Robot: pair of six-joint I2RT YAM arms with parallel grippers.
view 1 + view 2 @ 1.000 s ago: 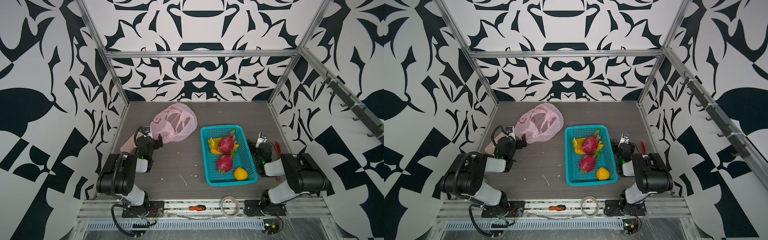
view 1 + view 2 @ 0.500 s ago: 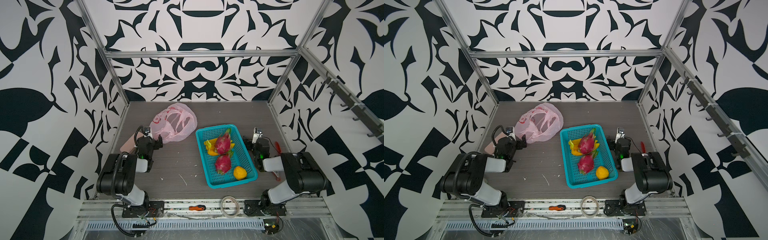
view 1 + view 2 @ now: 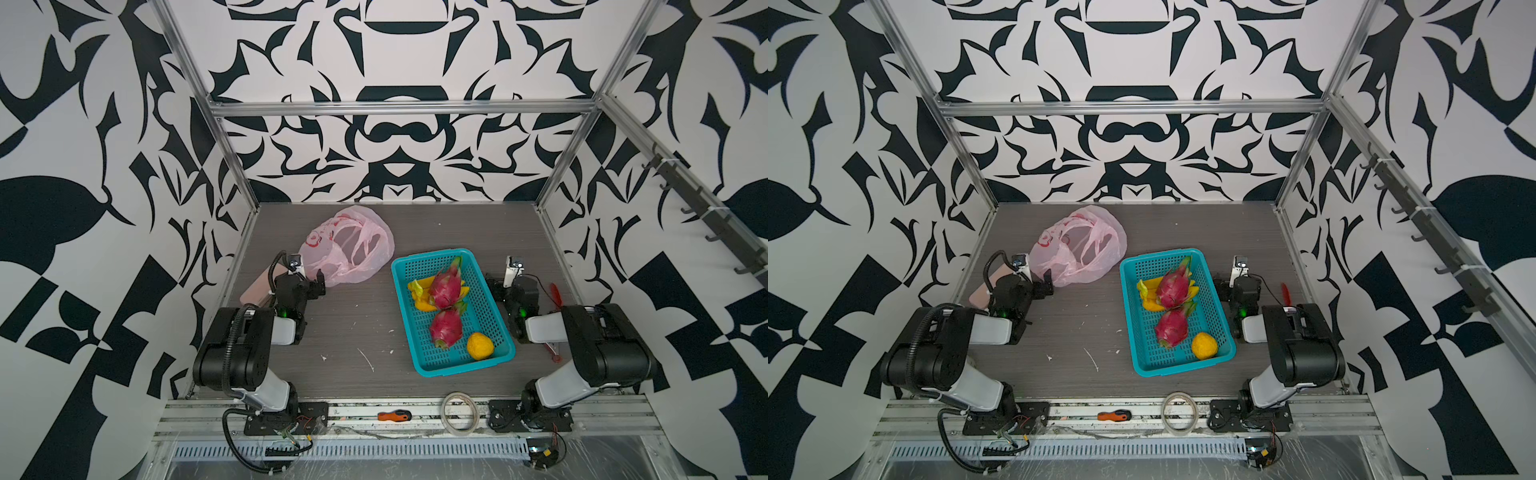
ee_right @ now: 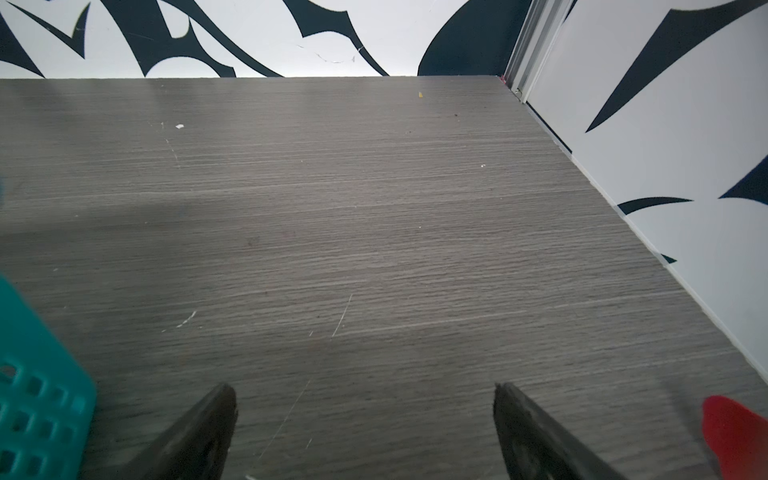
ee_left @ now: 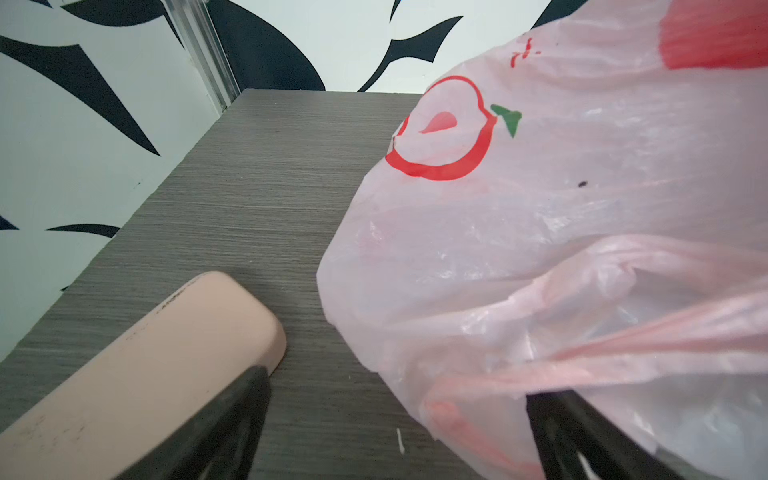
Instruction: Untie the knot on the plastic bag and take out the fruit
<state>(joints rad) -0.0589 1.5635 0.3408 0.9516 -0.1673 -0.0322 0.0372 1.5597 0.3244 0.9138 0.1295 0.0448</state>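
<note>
The pink bag (image 3: 349,245) lies crumpled and slack on the back left of the table (image 3: 353,324), clear in both top views, with its handles (image 3: 357,237) as loose loops across its top. A red apple print (image 5: 440,133) shows on the side toward the left gripper (image 5: 395,415). The fruit is out of the bag and sits in the teal basket (image 3: 432,255), which stands right of the middle, apart from the bag. In it are a banana (image 3: 420,291) at the far end, 1 dragon fruit (image 3: 445,284) lying on it, a 2nd dragon fruit (image 3: 446,328) just nearer, and an orange (image 3: 480,345) in the near right corner. The left gripper rests low at the bag's near edge with its jaws spread wide. A fold of the bag drapes over 1 finger (image 5: 561,432) and hangs into the gap, but nothing is clamped. Its other finger (image 5: 232,415) overlaps a pink case (image 5: 145,374) that lies along the table's left edge. The right gripper (image 4: 365,415) is just as wide apart and empty, over bare table just beside the basket's right wall, with a red thing (image 4: 735,436) on its other side. A screwdriver (image 3: 395,414) and a tape roll (image 3: 458,413) lie on the front rail (image 3: 353,415).
</note>
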